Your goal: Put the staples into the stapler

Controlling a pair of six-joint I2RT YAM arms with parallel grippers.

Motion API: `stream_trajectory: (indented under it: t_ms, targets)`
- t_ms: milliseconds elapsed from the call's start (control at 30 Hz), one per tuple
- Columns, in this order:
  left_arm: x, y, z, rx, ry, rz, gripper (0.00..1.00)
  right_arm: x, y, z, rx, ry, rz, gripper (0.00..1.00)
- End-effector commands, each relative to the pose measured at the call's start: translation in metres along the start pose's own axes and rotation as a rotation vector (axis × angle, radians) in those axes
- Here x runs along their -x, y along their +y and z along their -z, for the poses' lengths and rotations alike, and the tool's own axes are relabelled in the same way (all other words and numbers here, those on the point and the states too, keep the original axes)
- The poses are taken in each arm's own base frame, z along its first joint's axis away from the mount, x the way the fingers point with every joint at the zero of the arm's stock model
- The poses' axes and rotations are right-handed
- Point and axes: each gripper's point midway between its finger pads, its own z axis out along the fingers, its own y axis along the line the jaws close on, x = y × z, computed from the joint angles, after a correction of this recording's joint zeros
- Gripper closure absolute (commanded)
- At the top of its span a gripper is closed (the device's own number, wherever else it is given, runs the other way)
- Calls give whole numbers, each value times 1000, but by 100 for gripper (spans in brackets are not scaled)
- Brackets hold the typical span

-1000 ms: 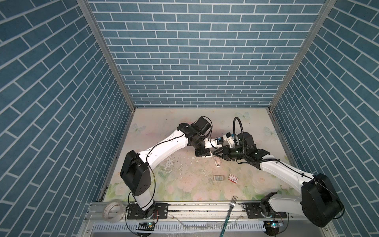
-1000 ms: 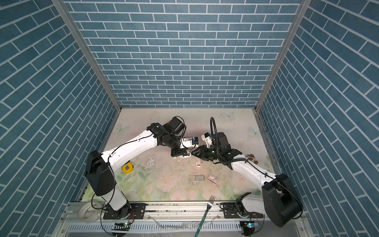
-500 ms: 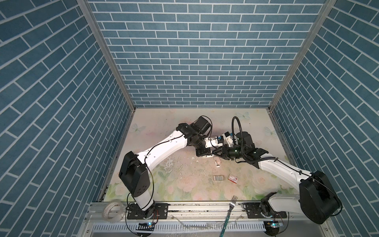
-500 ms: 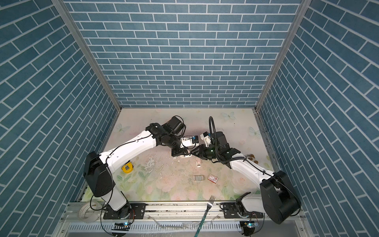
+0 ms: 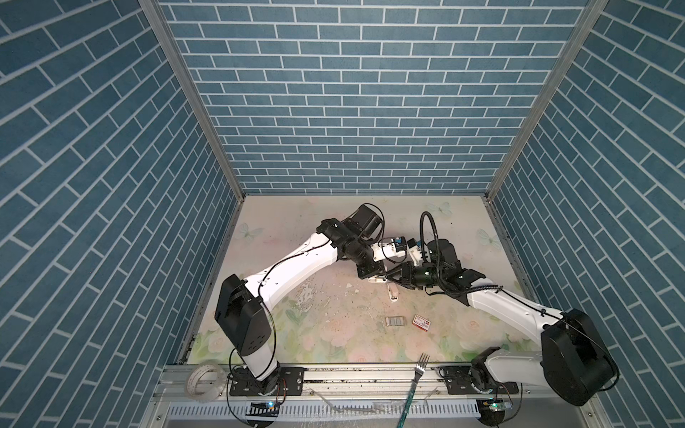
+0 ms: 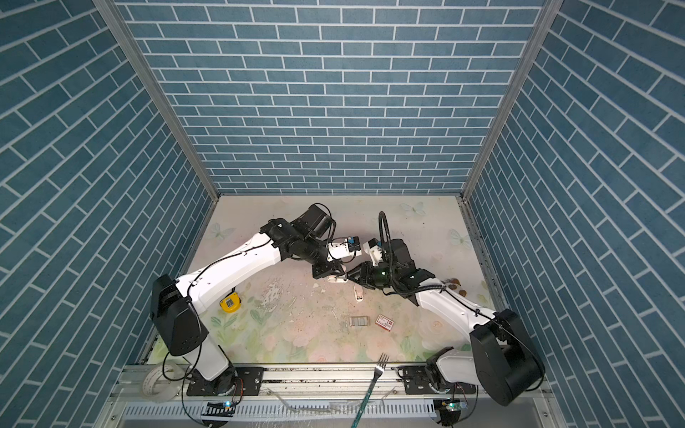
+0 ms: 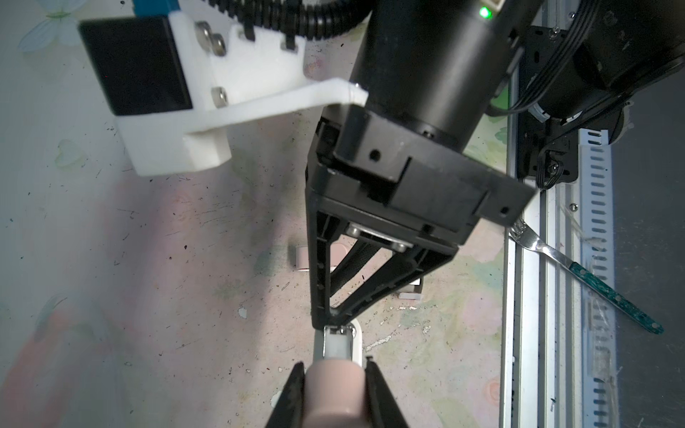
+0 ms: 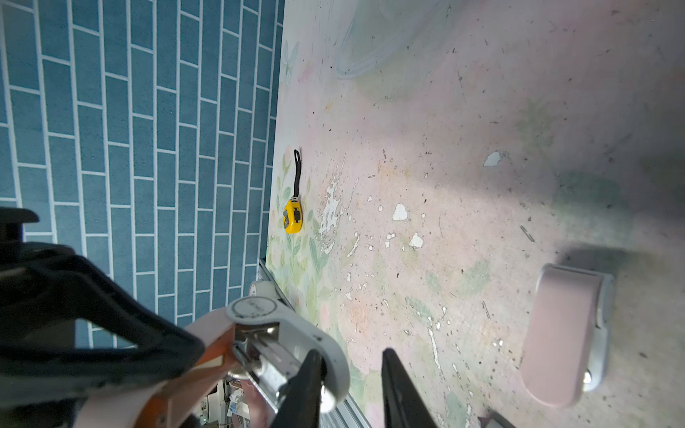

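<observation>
Both top views come through bright and crisp: even overhead light, with only soft shadows pooling mid-surface (image 5: pixel 281 237). Over to the wrist views, which are dimmer. A broad grey shadow lies across the surface, the right end effector (image 8: pixel 350 354) is soft and out of focus up close, and the brick wall (image 8: pixel 111 148) bows at the frame edges.

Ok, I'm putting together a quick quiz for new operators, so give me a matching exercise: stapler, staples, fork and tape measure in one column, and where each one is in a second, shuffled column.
1. stapler
2. staples
3. fork
4. tape measure

A. across the front rail
B. on the table, beside the red-and-white box
C. on the table's left part, yellow
D. clamped in the left end effector

Pairs: 1-D, 2-B, 3-A, 4-C.
</observation>
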Motion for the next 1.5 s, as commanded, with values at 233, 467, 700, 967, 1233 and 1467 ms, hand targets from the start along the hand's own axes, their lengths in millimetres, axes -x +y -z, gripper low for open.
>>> stream_trajectory:
  t_ms: [233, 467, 700, 967, 1233, 1467]
  targets:
    - [40, 4, 23, 28, -141, 19, 100, 2, 5, -2, 54, -43, -18, 71]
    - [46, 8, 22, 33, -159, 43, 100, 4, 12, -6, 77, -49, -6, 71]
    - [50, 8, 22, 26, -173, 64, 100, 2, 15, -10, 88, -41, -2, 70]
    - [44, 4, 26, -4, -178, 73, 100, -5, -5, 2, -10, -87, 8, 58]
    - [39, -19, 32, -136, -191, 65, 100, -27, -6, 41, 8, -144, 106, 53]
    - [40, -40, 35, -295, -188, 89, 100, -43, 38, 80, 144, -188, 264, 46]
